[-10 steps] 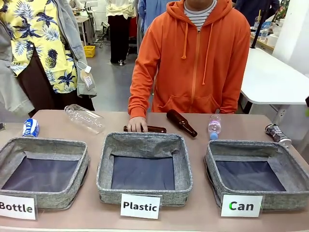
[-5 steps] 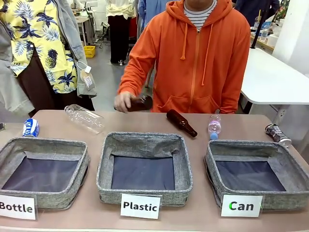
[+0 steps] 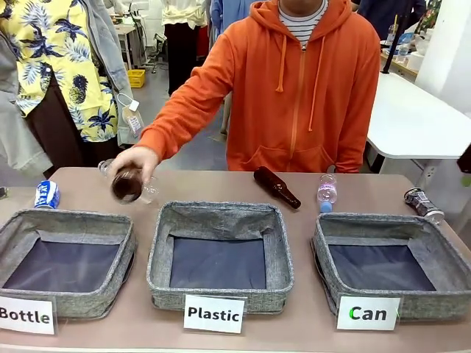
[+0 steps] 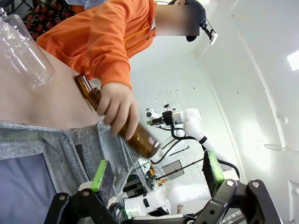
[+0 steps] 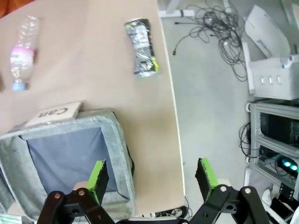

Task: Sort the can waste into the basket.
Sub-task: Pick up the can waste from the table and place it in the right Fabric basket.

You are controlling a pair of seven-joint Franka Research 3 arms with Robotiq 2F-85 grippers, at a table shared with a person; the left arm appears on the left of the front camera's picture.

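Note:
The "Can" basket (image 3: 434, 303) stands at the right of the row, its dark lining bare. A dark silvery crushed can (image 3: 421, 202) lies on the table behind its far right corner. A blue and white crushed can (image 3: 46, 194) lies at the far left, behind the "Bottle" basket (image 3: 66, 220). In the right wrist view my right gripper (image 5: 152, 176) hangs open above the "Can" basket's (image 5: 120, 156) edge, with the silvery can (image 5: 141, 46) farther ahead. My left gripper (image 4: 156, 171) is open and holds nothing.
A person in an orange hoodie holds a brown bottle (image 3: 127, 184) in one hand above the table, between the "Bottle" and "Plastic" (image 3: 221, 294) baskets. Another brown bottle (image 3: 277, 187), a small plastic bottle (image 3: 327, 193) and a large clear bottle (image 4: 23, 51) lie behind the baskets.
The person's hand lifted a brown bottle off the table behind the "Plastic" basket and carried it left toward the "Bottle" basket. The cans have not moved.

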